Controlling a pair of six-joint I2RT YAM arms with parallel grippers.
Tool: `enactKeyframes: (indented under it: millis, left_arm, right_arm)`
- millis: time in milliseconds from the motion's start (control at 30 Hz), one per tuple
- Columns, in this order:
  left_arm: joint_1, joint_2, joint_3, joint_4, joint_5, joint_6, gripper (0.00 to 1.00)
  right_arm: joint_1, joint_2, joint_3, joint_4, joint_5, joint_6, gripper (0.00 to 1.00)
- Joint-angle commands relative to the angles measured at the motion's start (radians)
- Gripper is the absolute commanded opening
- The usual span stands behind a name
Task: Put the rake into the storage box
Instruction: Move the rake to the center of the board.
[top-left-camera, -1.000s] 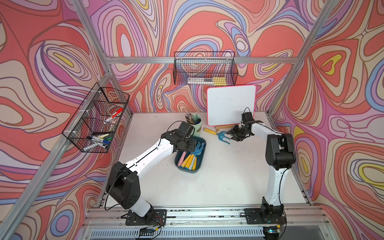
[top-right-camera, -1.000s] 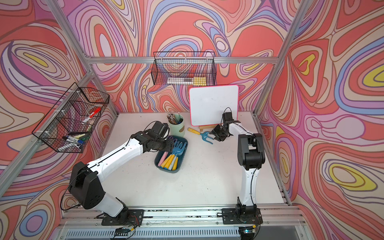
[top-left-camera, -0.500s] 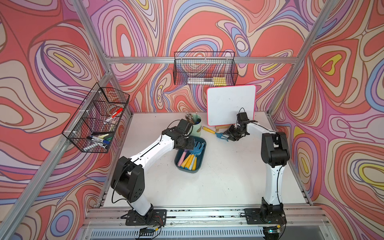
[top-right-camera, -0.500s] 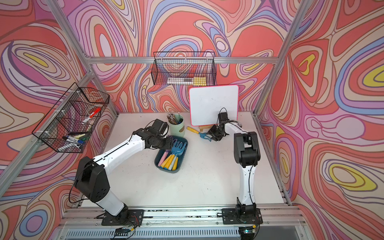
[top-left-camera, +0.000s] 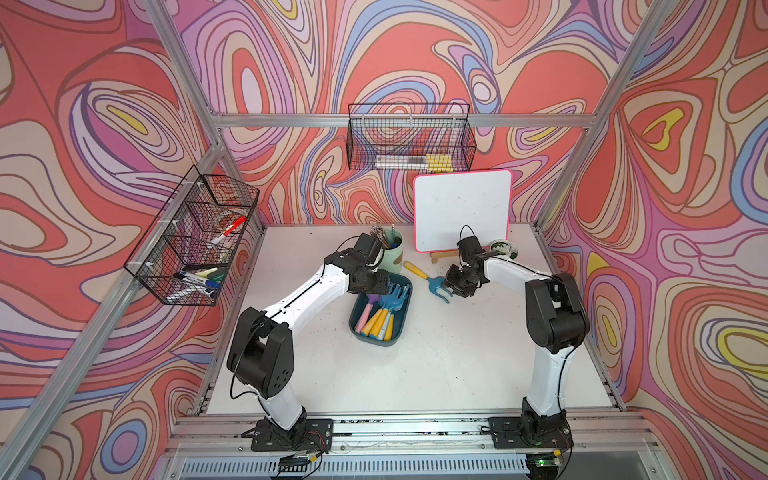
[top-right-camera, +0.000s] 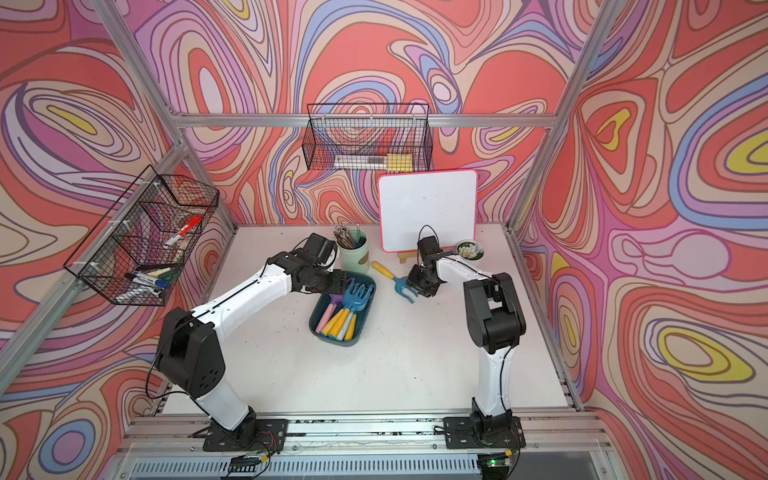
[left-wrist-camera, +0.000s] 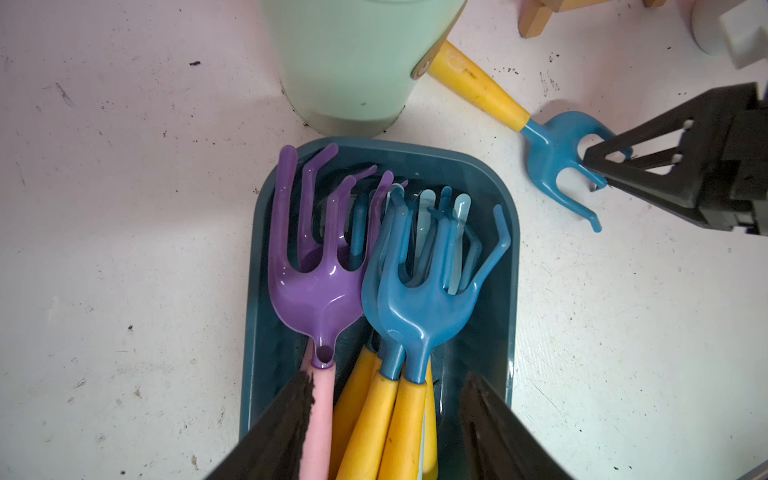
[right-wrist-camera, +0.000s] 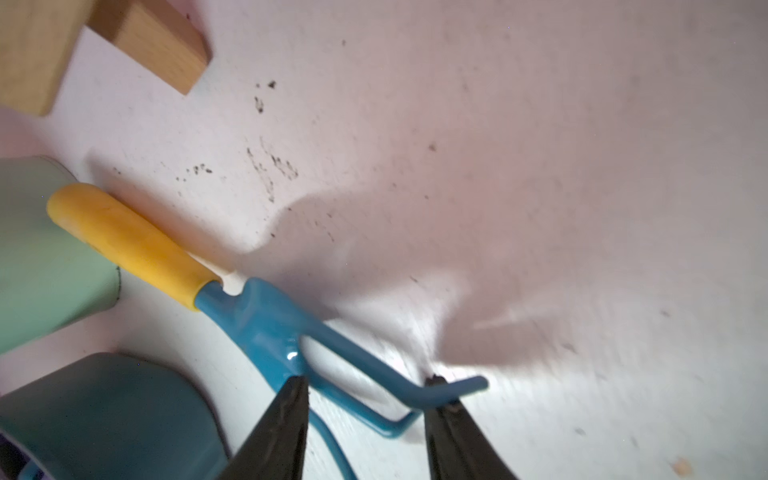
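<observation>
Rake (top-left-camera: 435, 285): right gripper (right-wrist-camera: 363, 382) has dropped astride its tines.
I log jaws parted, no grip yet; left gripper (left-wrist-camera: 386, 378) likewise, above storage box (left-wrist-camera: 494, 332).

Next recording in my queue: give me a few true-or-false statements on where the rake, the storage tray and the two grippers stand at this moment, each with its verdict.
1. The loose rake, yellow handle and blue head, lies on the white table, outside the shallow dark teal plastic tray. True.
2. The right gripper holds it in the air. False: it lies on the table, the open jaws either side of its tines.
3. The tray is empty. False: it holds several rakes, a purple-headed rake among them.
4. The left gripper hangs open over the tray. True.
5. The pale green cylindrical cup stands inside the tray. False: it stands beside it on the table.
</observation>
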Motion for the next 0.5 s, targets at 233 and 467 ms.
enactKeyframes:
  millis: [233,467]
  left_arm:
    - [0.005,-0.033,-0.067,0.031,0.018,-0.038,0.61]
    - [0.006,-0.065,-0.085,0.026,0.005,-0.048,0.61]
  right_arm:
    - [0.064,-0.040,0.089,-0.039,0.089,-0.043,0.46]
    - [0.064,0.052,0.157,0.050,-0.048,-0.008,0.34]
